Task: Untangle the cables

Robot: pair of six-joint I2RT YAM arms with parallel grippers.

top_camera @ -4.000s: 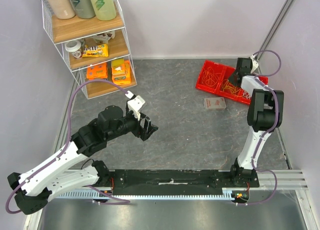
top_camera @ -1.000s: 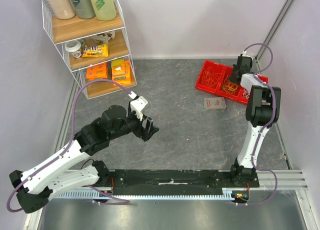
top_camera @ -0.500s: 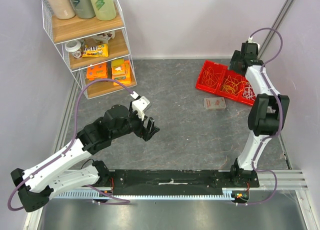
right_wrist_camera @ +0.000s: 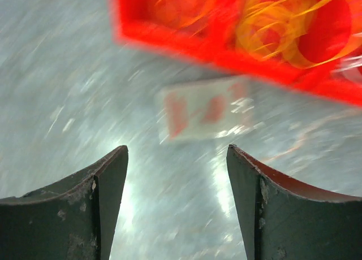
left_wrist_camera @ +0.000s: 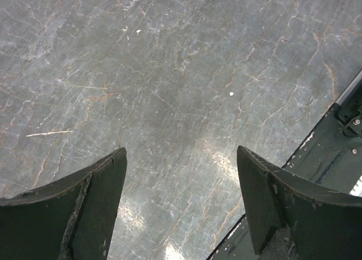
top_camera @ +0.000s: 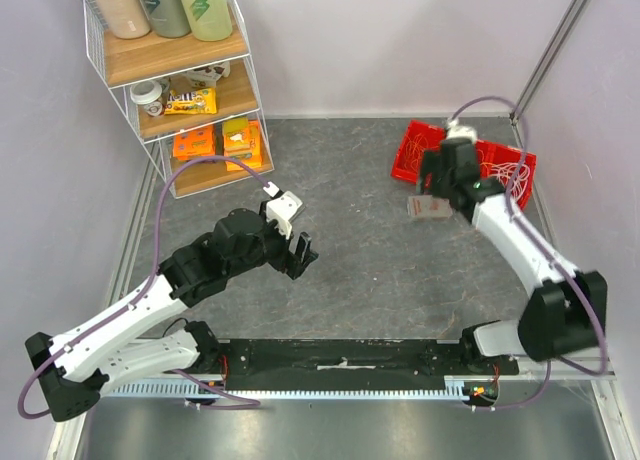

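Note:
The cables lie in a red three-part tray (top_camera: 409,166) at the back right. Orange and yellow loops (top_camera: 417,148) fill its left and middle parts and white ones (top_camera: 506,169) its right part. In the right wrist view the blurred orange and yellow cables (right_wrist_camera: 271,22) show in the red tray (right_wrist_camera: 169,37) at the top. My right gripper (top_camera: 428,187) (right_wrist_camera: 176,150) hangs open and empty just in front of the tray, over the floor. My left gripper (top_camera: 298,256) (left_wrist_camera: 181,152) stands open and empty over bare grey floor at centre left, far from the cables.
A small white and red packet (top_camera: 430,208) (right_wrist_camera: 206,110) lies on the floor just in front of the tray, beyond my right fingertips. A wire shelf unit (top_camera: 190,100) with bottles and snacks stands at the back left. The black base rail (top_camera: 340,358) runs along the near edge.
My right gripper has opened and its arm has swung from over the tray's back right corner to the left and nearer, over the packet. The left arm barely shifted.

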